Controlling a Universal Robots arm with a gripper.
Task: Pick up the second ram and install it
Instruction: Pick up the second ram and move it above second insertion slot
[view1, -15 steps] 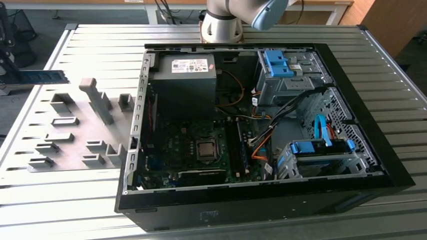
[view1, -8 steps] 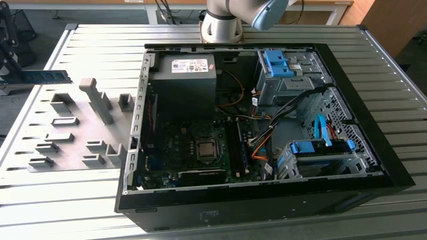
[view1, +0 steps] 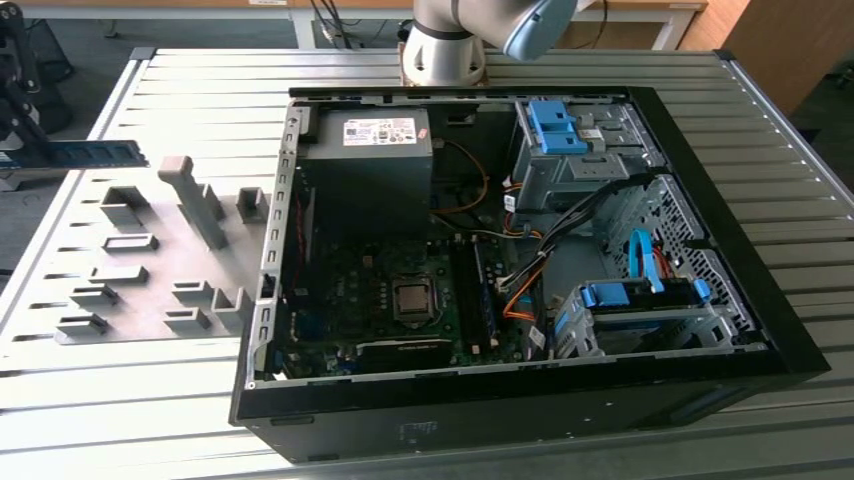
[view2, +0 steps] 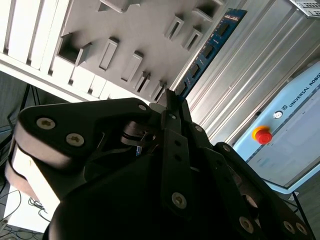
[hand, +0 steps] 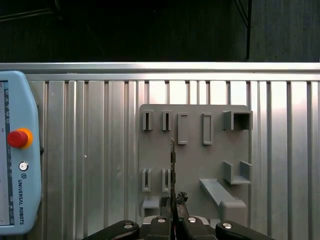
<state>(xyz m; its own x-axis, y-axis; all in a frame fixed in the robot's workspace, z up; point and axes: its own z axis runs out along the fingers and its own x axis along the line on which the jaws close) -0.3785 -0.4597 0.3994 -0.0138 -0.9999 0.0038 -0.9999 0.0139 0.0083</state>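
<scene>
Pinch confirmed: your gripper (hand: 174, 202) clamps one end of the second ram (hand: 173, 160), seen edge-on over the gray holder plate (hand: 192, 165). In the exterior view, you'll find it at ten o'clock from the open computer case (view1: 534, 420).

The black gripper (view2: 172, 100) has its jaws pinched on one end of the blue ram (view2: 209, 47), which runs straight out from them and carries a row of dark chips. Beyond the jaws, to one side of the ram, is the gray holder plate (view2: 135, 25) with raised blocks. To the other side runs the ribbed table (view2: 250, 70), where a pale blue pendant (view2: 295, 140) with a red button (view2: 261, 135) lies.
</scene>
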